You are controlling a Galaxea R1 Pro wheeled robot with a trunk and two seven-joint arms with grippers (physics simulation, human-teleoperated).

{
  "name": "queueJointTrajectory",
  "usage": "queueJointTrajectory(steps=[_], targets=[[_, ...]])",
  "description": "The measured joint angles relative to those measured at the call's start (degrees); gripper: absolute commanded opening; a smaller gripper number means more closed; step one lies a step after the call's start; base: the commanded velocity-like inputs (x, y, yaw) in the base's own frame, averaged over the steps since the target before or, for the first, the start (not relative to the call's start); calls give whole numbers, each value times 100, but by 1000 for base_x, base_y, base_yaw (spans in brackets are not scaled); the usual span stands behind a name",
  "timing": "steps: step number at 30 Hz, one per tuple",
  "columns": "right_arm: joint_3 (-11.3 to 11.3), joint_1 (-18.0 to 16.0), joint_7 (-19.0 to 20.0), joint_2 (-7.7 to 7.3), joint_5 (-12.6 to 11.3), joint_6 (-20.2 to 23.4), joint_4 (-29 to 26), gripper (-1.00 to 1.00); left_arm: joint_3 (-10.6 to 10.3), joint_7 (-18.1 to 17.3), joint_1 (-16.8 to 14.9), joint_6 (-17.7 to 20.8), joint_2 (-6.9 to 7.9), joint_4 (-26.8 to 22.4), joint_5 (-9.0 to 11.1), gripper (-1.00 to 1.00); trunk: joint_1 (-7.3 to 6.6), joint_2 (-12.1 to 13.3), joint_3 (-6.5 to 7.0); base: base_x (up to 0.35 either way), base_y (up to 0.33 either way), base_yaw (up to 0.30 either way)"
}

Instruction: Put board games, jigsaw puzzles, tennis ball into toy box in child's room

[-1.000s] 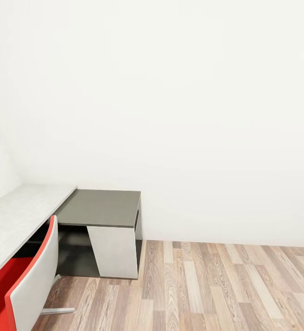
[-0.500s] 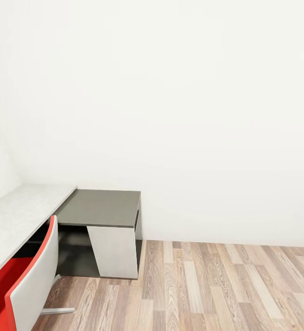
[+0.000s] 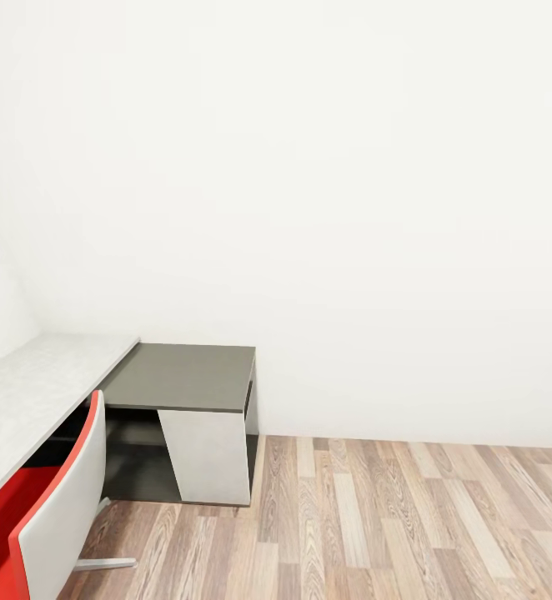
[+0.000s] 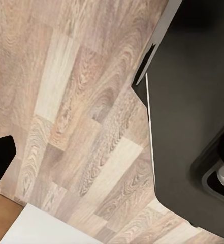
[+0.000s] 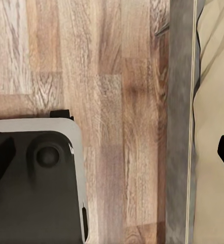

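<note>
Beside a white wall, the long pale grey-white bench [image 3: 34, 392] is sitting bare, joined to its lower dark grey side table [image 3: 184, 377].
A red-and-grey chair [image 3: 51, 517] is standing at it on wood-plank floor [image 3: 409, 525]; the beige-covered bed [image 5: 213, 101] is showing at the right wrist; whether either arm's jaws are open cannot be told.

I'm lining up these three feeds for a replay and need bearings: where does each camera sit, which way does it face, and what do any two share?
Head view: high on the robot, looking forward and down at a white wall, the table with its dark side table, and a red chair; none of the robot's body is seen.
Left wrist view: on the left arm, facing down at the floor; the robot's dark base shows.
Right wrist view: on the right arm, facing down at floor beside the bed; the dark base shows again.
Shared: all three show the wood-plank floor; both wrist views show the base.
</note>
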Motion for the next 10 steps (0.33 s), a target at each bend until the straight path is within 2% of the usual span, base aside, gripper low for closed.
queueJointTrajectory(steps=[10], targets=[[8,1,-2,0,-1,2,0,100,-3,0,0,-2,4,-1,-14,100,0,0,0,0,0,0]])
